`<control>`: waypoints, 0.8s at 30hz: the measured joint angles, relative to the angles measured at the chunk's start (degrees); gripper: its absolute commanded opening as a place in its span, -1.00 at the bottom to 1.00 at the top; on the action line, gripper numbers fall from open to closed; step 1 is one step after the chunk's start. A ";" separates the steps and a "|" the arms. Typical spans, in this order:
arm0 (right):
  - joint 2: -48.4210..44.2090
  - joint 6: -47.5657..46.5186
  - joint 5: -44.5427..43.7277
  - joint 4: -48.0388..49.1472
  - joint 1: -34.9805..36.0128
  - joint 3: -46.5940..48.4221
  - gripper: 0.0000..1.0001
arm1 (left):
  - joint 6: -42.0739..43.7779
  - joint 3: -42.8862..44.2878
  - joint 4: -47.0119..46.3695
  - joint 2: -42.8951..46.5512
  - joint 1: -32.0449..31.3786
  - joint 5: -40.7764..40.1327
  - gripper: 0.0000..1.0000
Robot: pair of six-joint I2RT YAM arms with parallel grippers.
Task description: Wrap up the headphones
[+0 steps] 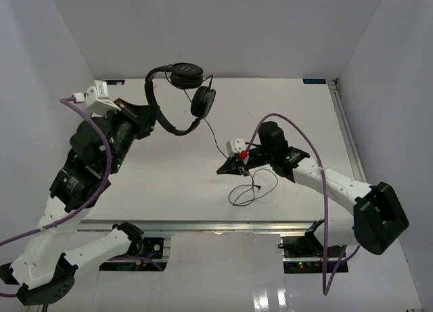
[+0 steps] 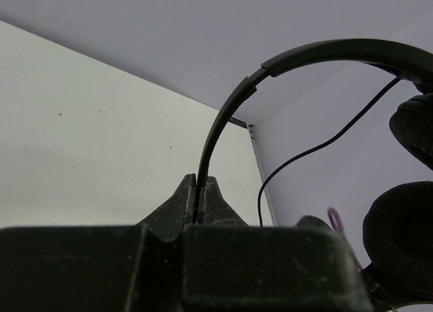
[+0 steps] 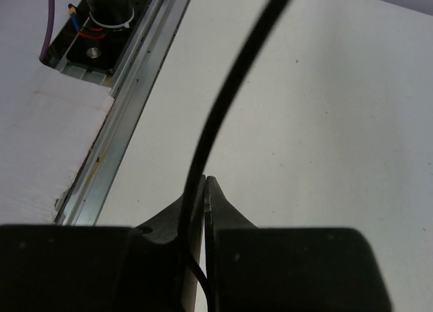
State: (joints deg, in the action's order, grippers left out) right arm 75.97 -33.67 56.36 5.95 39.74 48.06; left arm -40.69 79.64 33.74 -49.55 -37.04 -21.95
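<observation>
The black headphones (image 1: pixel 183 99) hang in the air above the far left of the table. My left gripper (image 1: pixel 153 116) is shut on the thin headband (image 2: pixel 226 119), which rises from between the fingertips (image 2: pixel 200 187). Both padded earcups (image 2: pixel 404 241) hang to the right of it. The thin black cord (image 1: pixel 215 137) drops from the lower earcup (image 1: pixel 203 102) to my right gripper (image 1: pixel 223 169), low over the table's middle. That right gripper (image 3: pixel 207 183) is shut on the cord (image 3: pixel 226 95), which passes between its jaws. The cord's loose end lies looped on the table (image 1: pixel 245 193).
The white table (image 1: pixel 304 116) is boxed in by white walls at the back and both sides. A metal rail (image 1: pixel 203 225) runs along the near edge, seen too as the rail (image 3: pixel 125 116) in the right wrist view. Purple robot cables (image 1: pixel 325 183) trail along both arms.
</observation>
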 measured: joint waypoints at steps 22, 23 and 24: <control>-9.12 -20.18 -45.16 -30.22 7.85 19.97 -0.85 | 11.58 -13.32 -9.53 -29.21 5.14 -10.55 -1.00; -9.05 -20.75 -46.53 -30.20 7.80 20.62 -0.85 | 12.46 -15.15 -9.98 -29.24 5.14 -9.72 -1.00; -8.95 -21.30 -47.81 -30.16 7.75 21.14 -0.84 | 13.29 -16.75 -10.55 -29.20 5.14 -8.79 -1.00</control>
State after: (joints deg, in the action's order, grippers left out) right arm 67.01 -54.97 8.55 -24.21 47.49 69.21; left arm -27.40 62.89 23.19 -78.74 -31.90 -30.73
